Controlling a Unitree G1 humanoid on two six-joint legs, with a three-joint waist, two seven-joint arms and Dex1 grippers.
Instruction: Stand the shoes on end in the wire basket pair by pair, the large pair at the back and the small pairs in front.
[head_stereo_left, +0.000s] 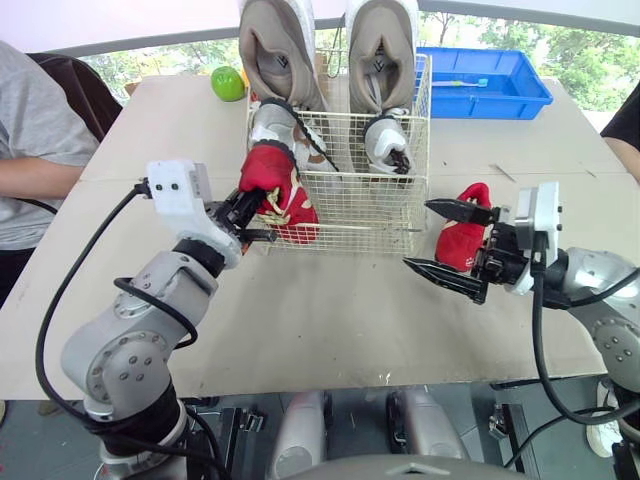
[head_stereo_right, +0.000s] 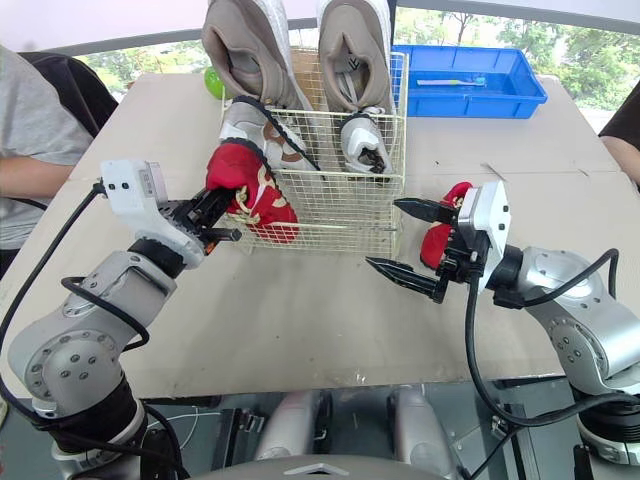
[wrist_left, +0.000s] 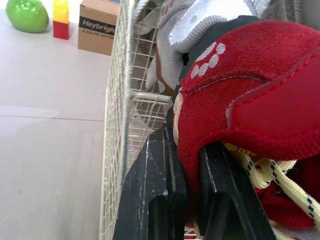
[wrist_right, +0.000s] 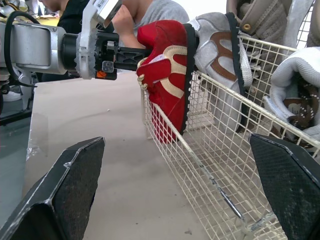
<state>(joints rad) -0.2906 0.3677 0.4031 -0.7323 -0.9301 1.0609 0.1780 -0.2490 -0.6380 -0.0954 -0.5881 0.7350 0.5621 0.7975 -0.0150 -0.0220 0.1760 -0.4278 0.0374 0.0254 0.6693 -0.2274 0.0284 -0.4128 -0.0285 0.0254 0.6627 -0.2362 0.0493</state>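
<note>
I see the beige tabletop (head_stereo_left: 330, 320) carrying the wire basket (head_stereo_left: 360, 200) at centre, a red shoe (head_stereo_left: 462, 240) just to its right, and a green fruit (head_stereo_left: 227, 83) and blue tray (head_stereo_left: 535, 100) along the far edge.

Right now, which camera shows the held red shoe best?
The right wrist view: the red shoe appears whole, side-on, at the corner of the basket. The head views show it smaller, from above; the left wrist view is too close, showing part of it.
</note>
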